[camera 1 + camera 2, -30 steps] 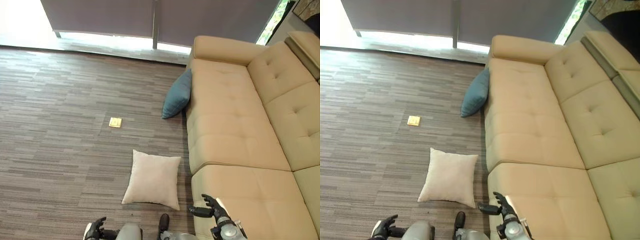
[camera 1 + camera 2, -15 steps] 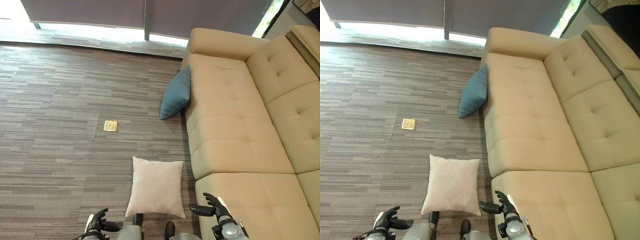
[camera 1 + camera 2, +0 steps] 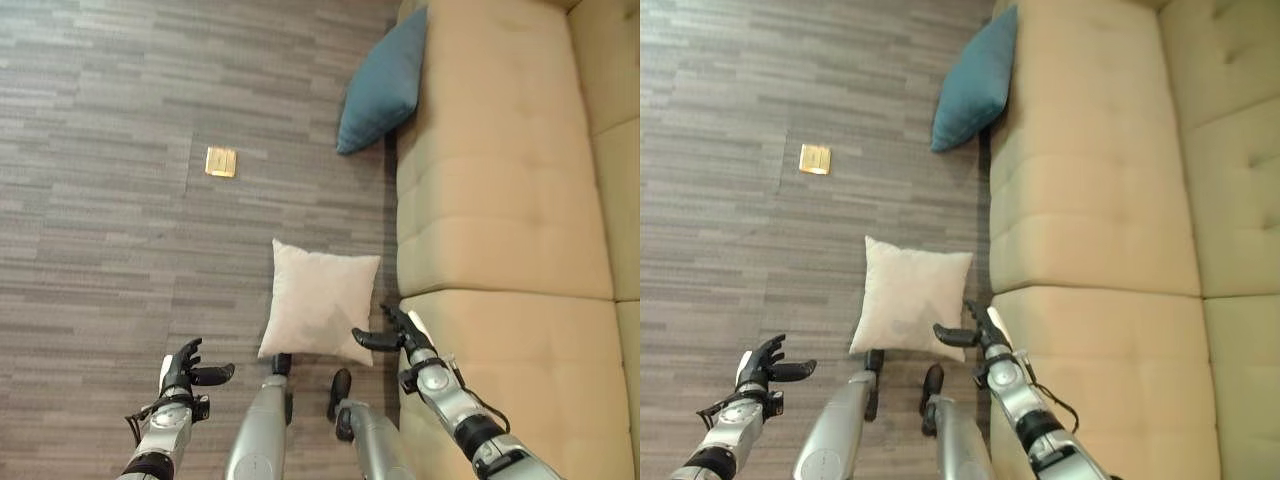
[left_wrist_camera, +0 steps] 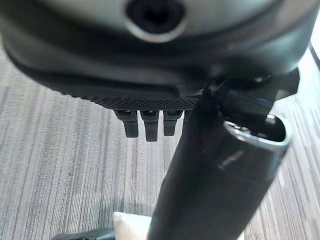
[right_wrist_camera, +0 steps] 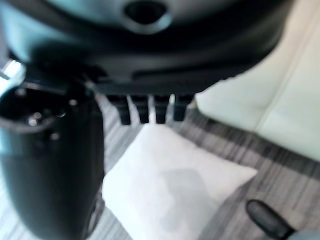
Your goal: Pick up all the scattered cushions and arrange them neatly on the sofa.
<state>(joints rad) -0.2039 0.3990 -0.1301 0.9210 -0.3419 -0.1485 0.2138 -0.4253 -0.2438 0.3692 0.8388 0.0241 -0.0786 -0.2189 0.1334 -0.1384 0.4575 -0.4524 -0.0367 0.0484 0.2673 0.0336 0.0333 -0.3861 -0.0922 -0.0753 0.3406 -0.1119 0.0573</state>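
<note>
Barely started; white cushion (image 3: 320, 302) and blue cushion (image 3: 382, 81) off sofa (image 3: 500, 200); left hand (image 3: 184, 369), right hand (image 3: 396, 331) spread, empty.

The sofa (image 3: 500, 200) is set along the right side, with the floor (image 3: 120, 250) spread out to its left. One cushion (image 3: 382, 82) is leaned against the sofa's front edge at the far end, its lower corner down on the floor. A second cushion (image 3: 320, 312) is laid flat on the floor nearer, just beside the sofa's front. A small square plate (image 3: 220, 161) is seen on the floor further left, well apart from both cushions. The right hand (image 3: 395, 333) is held over the near cushion's right corner, by the sofa's edge; the left hand (image 3: 183, 372) is held over floor to that cushion's left.
</note>
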